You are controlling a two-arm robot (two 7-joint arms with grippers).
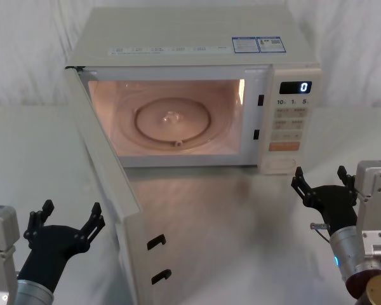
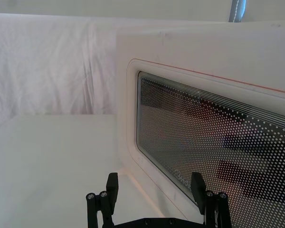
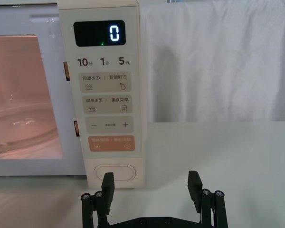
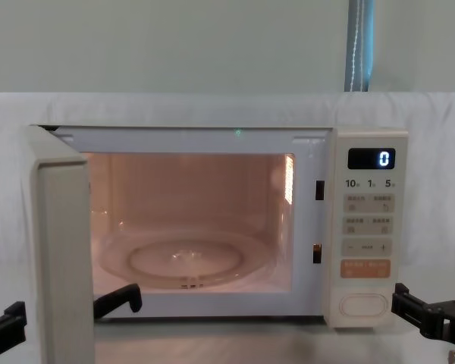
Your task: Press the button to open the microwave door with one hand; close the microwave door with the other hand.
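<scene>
I judge the wide cream microwave door with dark glass window [image 1: 105, 171], swung open toward the bench's left edge, a stiff light hinged panel, best pushed flat on its outer face near the free edge by my left gripper [image 1: 65, 222], spread wide and empty.

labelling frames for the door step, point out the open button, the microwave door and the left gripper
the button [image 3: 115, 172]: right wrist view, middle of its cream pill face.
the microwave door [image 1: 105, 162]: head view, inner face of the swung-open panel.
left gripper [image 1: 68, 218]: head view, gap midway between its open fingertips.
</scene>
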